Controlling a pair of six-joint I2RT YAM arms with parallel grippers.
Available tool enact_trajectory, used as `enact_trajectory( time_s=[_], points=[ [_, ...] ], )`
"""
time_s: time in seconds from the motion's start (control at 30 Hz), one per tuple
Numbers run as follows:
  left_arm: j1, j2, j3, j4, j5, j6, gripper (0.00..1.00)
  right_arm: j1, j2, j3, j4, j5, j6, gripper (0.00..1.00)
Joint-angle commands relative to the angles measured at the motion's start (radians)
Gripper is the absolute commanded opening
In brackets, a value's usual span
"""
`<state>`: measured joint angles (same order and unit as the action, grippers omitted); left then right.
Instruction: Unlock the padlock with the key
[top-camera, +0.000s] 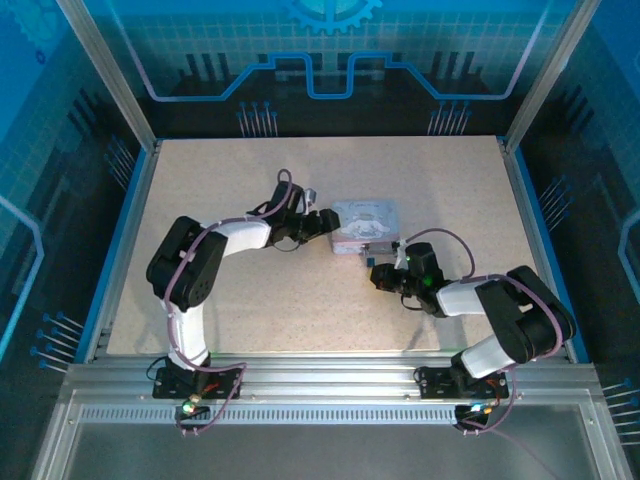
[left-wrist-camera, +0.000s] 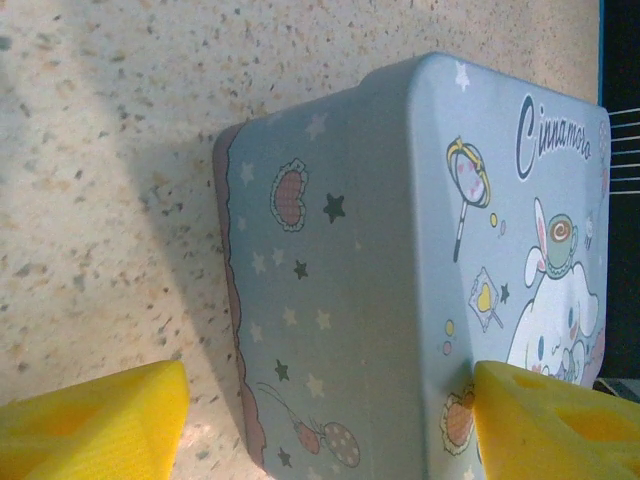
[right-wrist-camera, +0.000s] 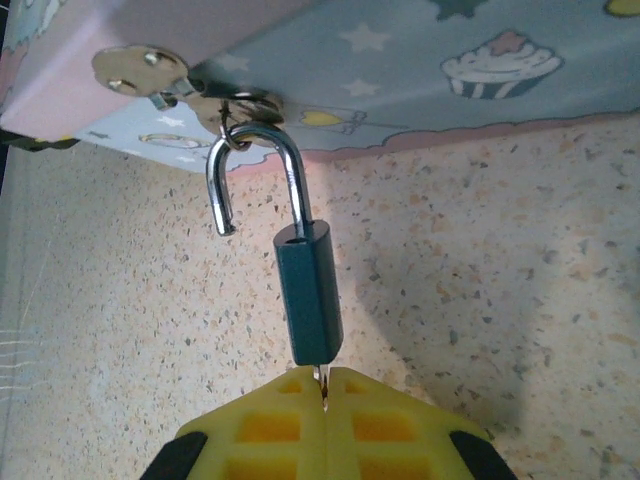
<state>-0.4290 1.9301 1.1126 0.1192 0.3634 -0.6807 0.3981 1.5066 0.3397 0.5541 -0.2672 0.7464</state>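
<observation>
The right wrist view resolves detail lost in the top view. The padlock (right-wrist-camera: 308, 295) hangs from the hasp (right-wrist-camera: 140, 70) of the Cinnamoroll tin (right-wrist-camera: 450, 60) by its shackle (right-wrist-camera: 255, 150), one leg free of the body. The key (right-wrist-camera: 321, 380) is seated in the padlock's base. The right gripper (right-wrist-camera: 322, 400) is clenched on the key. In the top view, the right arm lies low and folded at the tin's near edge. The left arm bends in from the left. The left gripper (left-wrist-camera: 332, 400) is released, its yellow pads (left-wrist-camera: 95, 420) straddling the tin's end.
</observation>
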Motion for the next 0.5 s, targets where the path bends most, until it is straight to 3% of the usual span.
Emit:
enact_trajectory(
  time_s=[0.0, 0.33, 0.47],
  points=[
    [0.014, 0.001, -0.085, -0.125, -0.06, 0.014, 0.74, -0.017, 0.018, -0.019, -0.039, -0.012, 0.022, 0.0],
    [0.036, -0.044, -0.155, -0.096, -0.067, -0.008, 0.74, -0.04, -0.006, -0.045, -0.081, -0.006, 0.027, 0.06],
    [0.041, -0.058, -0.163, -0.094, -0.07, -0.003, 0.74, -0.055, -0.053, -0.068, -0.122, -0.004, 0.008, 0.19]
  ],
)
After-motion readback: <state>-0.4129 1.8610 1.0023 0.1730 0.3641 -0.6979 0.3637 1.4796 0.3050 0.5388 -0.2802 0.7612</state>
